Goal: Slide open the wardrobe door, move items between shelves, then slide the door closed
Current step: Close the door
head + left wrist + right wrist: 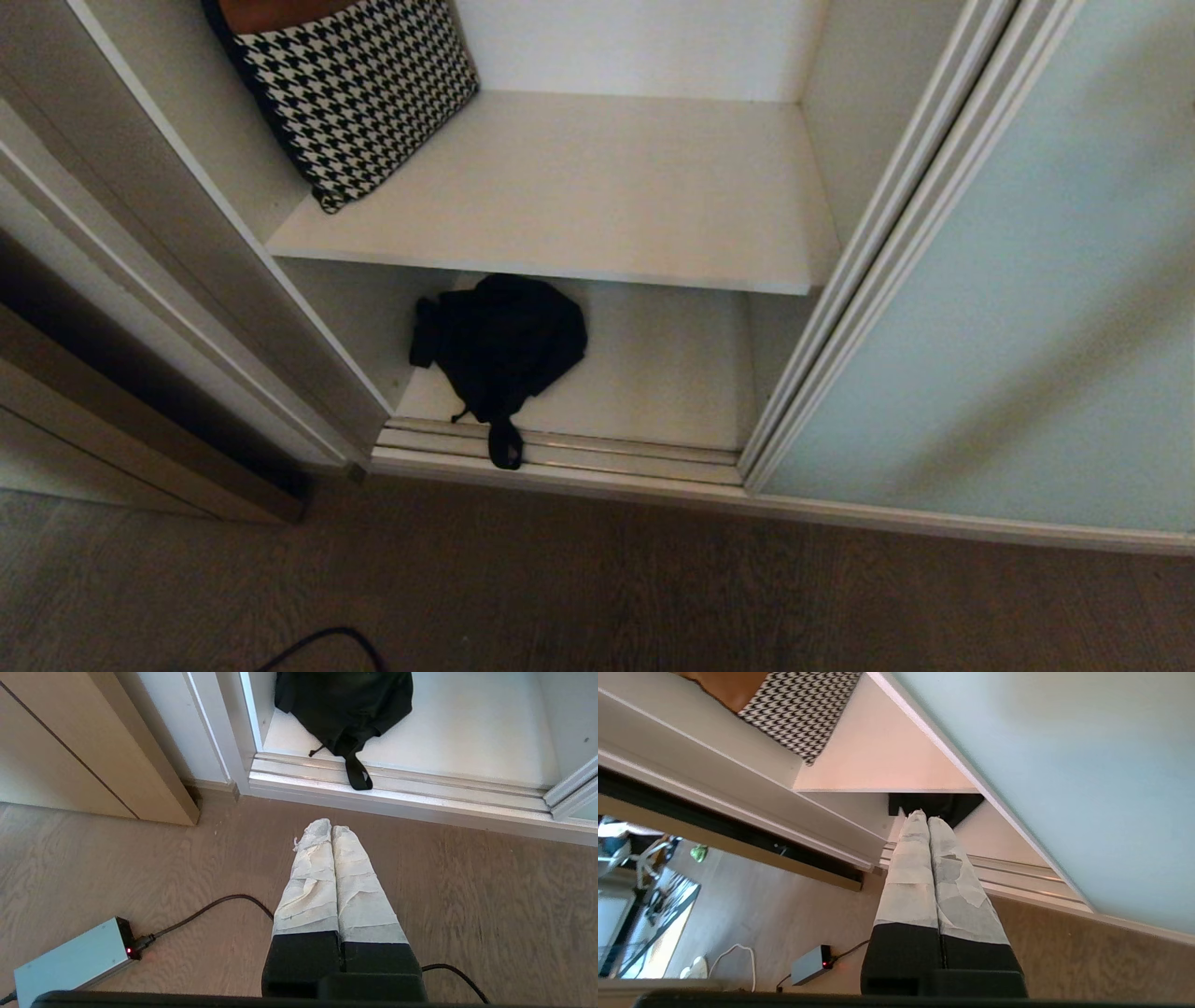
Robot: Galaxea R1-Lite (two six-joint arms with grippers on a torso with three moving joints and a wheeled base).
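Wood-grain grey-brown floor (597,597) runs before an open white wardrobe. Sliding wardrobe door (1018,308), frosted pale blue-green glass in a slim cream-white frame, stands slid aside at 3 o'clock in the head view, leaving the compartment open. Upper shelf (597,187), flat white board with pale front edge, at 12 o'clock; it bears a black-and-white houndstooth cushion (359,89) leaning against the side wall at 11 o'clock, with a brown upper panel. Lower shelf (653,373), white board, at centre; on it lies the soft black fabric bag (499,350), crumpled toward the 9 o'clock side, its wide black strap (505,450) hanging across the silver door track (607,448). Left gripper (331,828), white-wrapped fingers pressed together and holding nothing, hangs over the floor short of the track, bag at its 12 o'clock. Right gripper (927,816), fingers likewise pressed together and empty, points toward the lower shelf, just beside the door frame. Grey power box (70,956) with red light and black cable (210,907) lies on the floor.
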